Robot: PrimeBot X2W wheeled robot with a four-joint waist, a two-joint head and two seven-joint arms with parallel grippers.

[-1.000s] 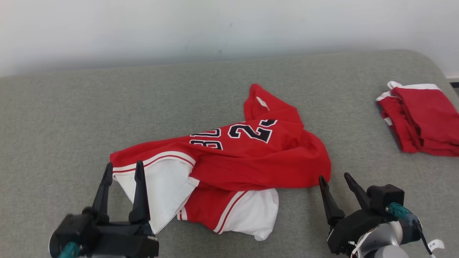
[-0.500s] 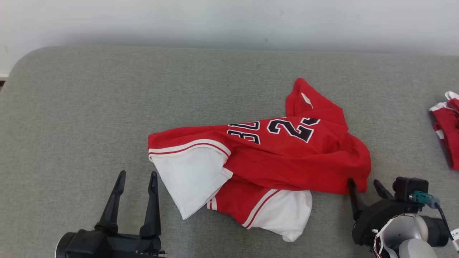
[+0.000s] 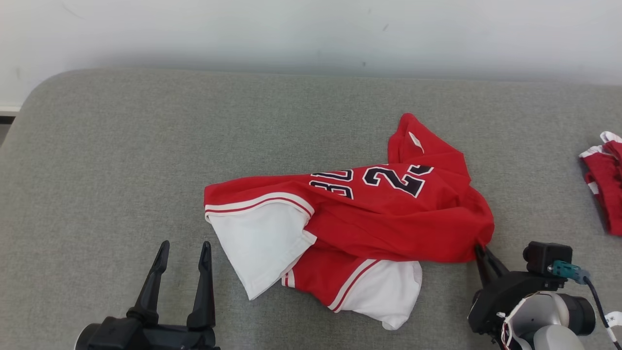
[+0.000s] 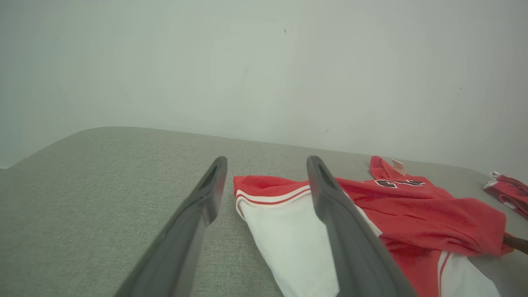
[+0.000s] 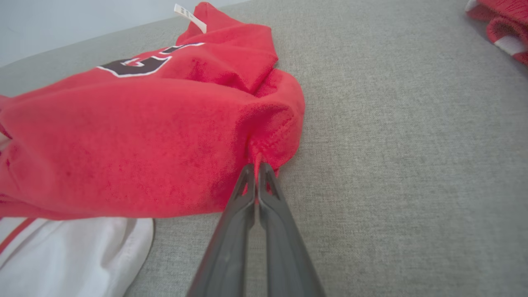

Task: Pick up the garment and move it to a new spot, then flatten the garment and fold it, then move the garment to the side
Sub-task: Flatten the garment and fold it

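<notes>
The right gripper (image 3: 479, 249) has its two dark fingers pressed together on the near right corner of the garment (image 3: 388, 218). In the right wrist view a small fold of red cloth is pinched between the tips, and the fabric puckers around that spot.

The left gripper (image 3: 185, 245) has its fingers spread wide with nothing between them. In the head view it sits near the front edge of the grey padded surface (image 3: 121, 170), just beside the garment's white left panel but apart from it; whether it touches the surface I cannot tell.

The garment is a red jersey with white side panels trimmed in red and white stripes. It lies crumpled on the surface, right of the middle in the head view, with the red body bunched over the white panels. The dark numerals (image 3: 396, 177), outlined in white, run across its upper part and are partly lost in a fold. A white label (image 3: 414, 139) shows on the raised red point farthest from the robot.

A second red and white cloth (image 3: 605, 184) lies at the far right of the surface, well apart from the garment and cut off by the picture's edge. A pale wall (image 3: 291, 29) rises behind the surface.
</notes>
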